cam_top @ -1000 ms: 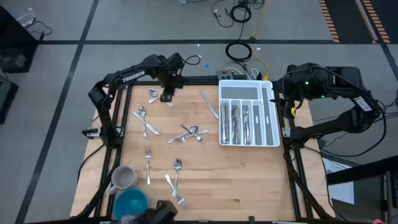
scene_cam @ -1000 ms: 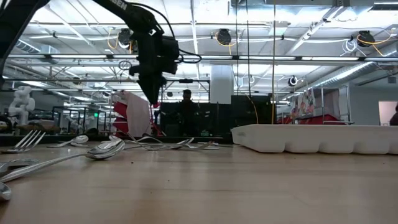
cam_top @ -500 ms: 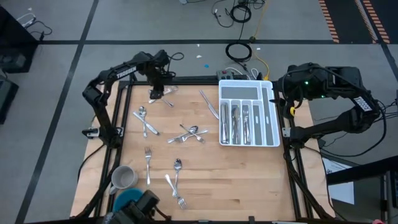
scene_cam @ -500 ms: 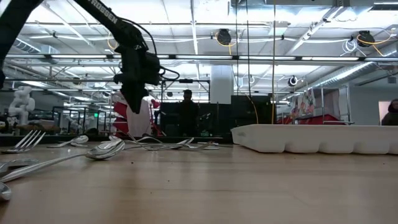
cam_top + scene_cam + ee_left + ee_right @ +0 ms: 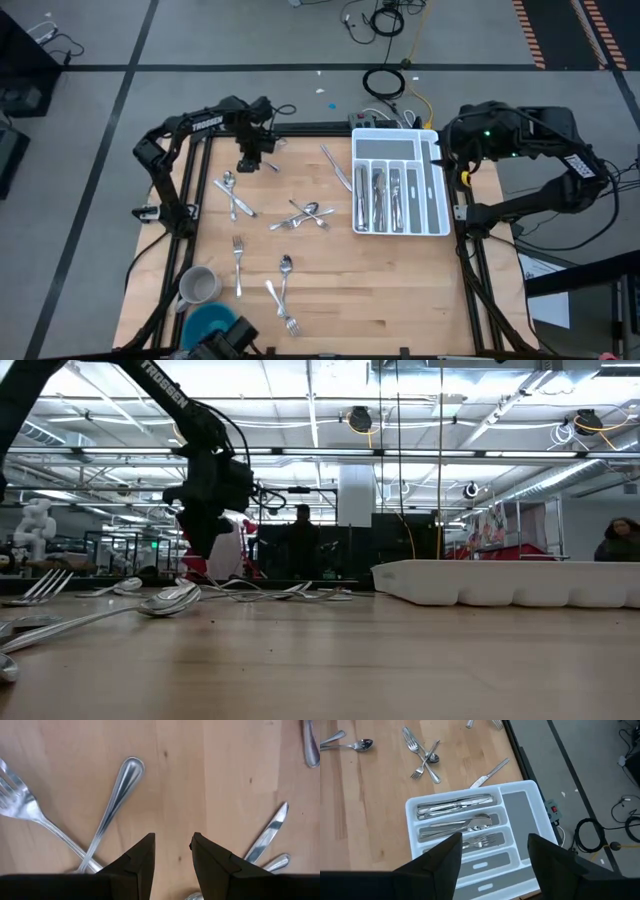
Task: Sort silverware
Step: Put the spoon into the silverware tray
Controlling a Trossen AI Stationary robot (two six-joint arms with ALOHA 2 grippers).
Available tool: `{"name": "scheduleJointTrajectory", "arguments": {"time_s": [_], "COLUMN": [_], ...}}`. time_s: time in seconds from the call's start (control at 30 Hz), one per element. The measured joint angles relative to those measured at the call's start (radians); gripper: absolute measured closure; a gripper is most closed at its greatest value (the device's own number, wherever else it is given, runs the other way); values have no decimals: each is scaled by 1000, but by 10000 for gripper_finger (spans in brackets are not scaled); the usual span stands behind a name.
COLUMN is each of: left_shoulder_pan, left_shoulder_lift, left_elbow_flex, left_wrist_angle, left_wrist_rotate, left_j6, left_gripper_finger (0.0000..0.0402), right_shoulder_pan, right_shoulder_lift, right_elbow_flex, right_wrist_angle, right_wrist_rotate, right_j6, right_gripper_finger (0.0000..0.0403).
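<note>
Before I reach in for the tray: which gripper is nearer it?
Right. The right gripper hangs open above the tray; the left gripper, also open, is across the table.

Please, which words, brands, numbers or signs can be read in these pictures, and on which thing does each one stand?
"TROSSEN": white letters on the left arm in the high view, small but readable.
White letters also show on that arm near the top of the low view; they read "TROSSEN" too.
White marks on the right arm: too small to read.
No text shows on the organiser tray or the silverware.
</note>
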Motion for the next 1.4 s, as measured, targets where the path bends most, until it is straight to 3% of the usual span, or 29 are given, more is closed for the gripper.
{"name": "scheduleJointTrajectory", "arguments": {"time_s": [0.1,0.23,0.27,0.57,0.7,0.93,1.27,1.4], "left_shoulder_pan": [0,-26,-35,-99,-100,-55,-14,-27], "left_shoulder_lift": [0,0,0,-11,-11,-9,-8,-8], "left_elbow_flex": [0,0,0,0,0,0,-1,-39], "left_wrist_angle": [4,141,168,234,238,232,241,244], "left_wrist_rotate": [-3,-254,-278,-247,-163,-119,-95,-135], "left_j6": [-4,-59,-80,-85,-58,-47,-47,4], "left_gripper_finger": [269,269,269,269,269,264,160,143], "right_shoulder_pan": [0,0,0,0,0,0,0,0], "right_shoulder_lift": [13,32,35,60,60,60,60,60], "right_elbow_flex": [0,0,0,0,0,0,0,0], "right_wrist_angle": [9,19,20,20,20,20,20,20], "right_wrist_rotate": [0,0,0,-2,-1,-1,-1,-1], "right_j6": [11,29,35,92,104,107,136,140], "right_gripper_finger": [185,185,185,185,186,186,186,186]}}
